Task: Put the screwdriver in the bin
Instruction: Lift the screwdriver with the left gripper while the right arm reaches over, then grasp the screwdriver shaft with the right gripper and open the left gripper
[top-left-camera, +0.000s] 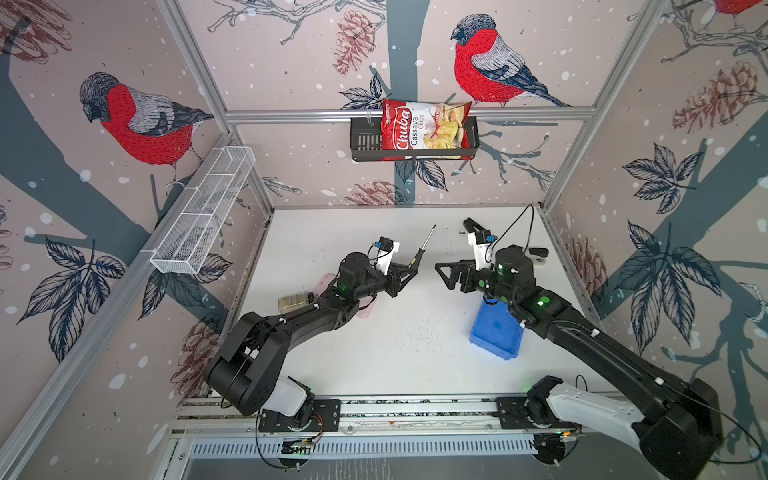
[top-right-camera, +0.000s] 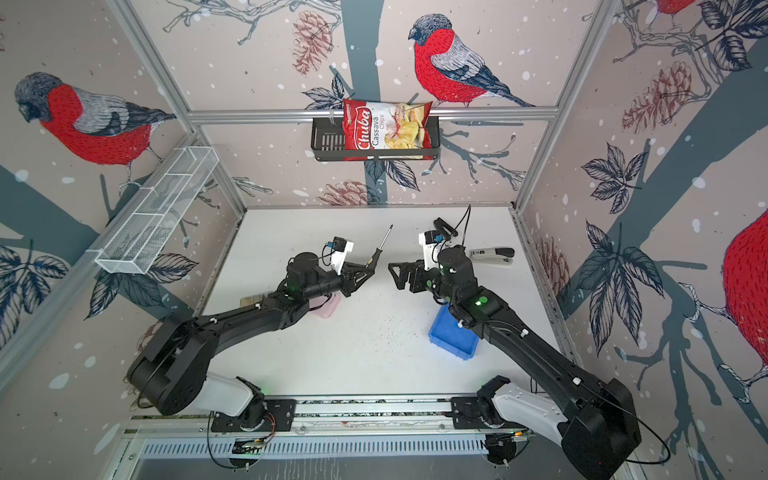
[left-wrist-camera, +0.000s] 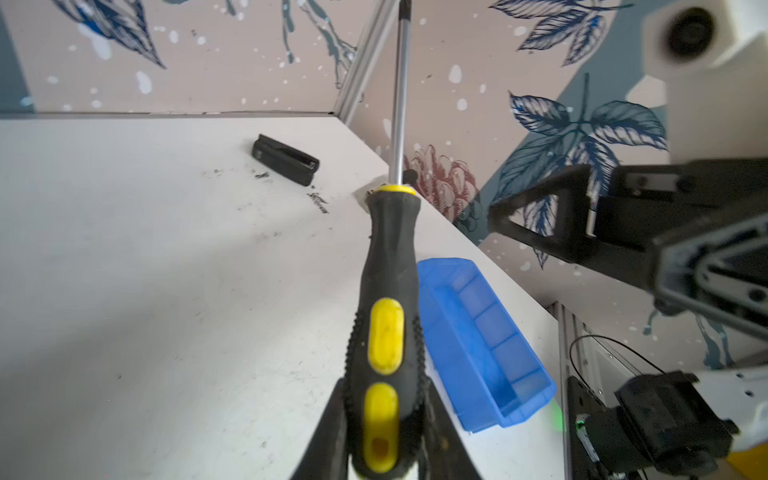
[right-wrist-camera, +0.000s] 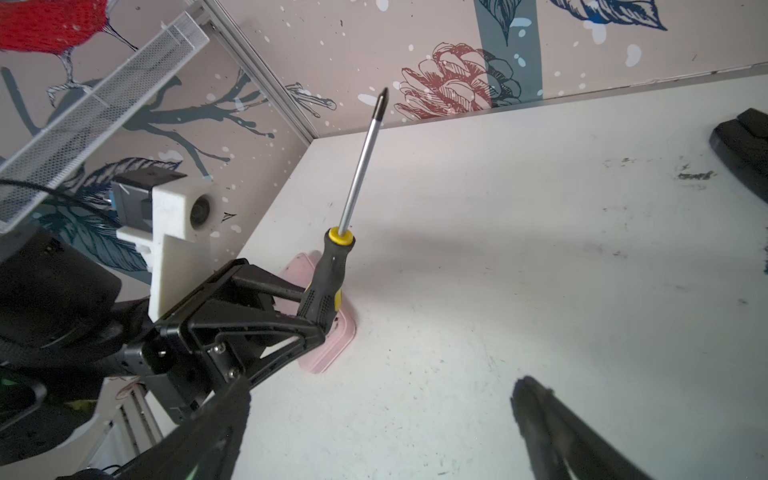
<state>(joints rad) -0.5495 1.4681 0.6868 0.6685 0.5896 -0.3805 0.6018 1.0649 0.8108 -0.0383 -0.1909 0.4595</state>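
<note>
Top views: left gripper clamps the screwdriver by handle, lifted in air. The bin sits partly under right arm, so approach is awkward. The right gripper gapes empty, facing screwdriver, prob. for handover.
Left wrist: stapler well behind.
Right wrist: pink pad below handle.

screwdriver: black handle, yellow insets and collar, silver shaft
bin: bright blue
tabletop: white, dark scuffs
walls: pale pink, red-breasted birds, grey-blue branches, pine cones
chip bag: red and white
stapler: black
</note>
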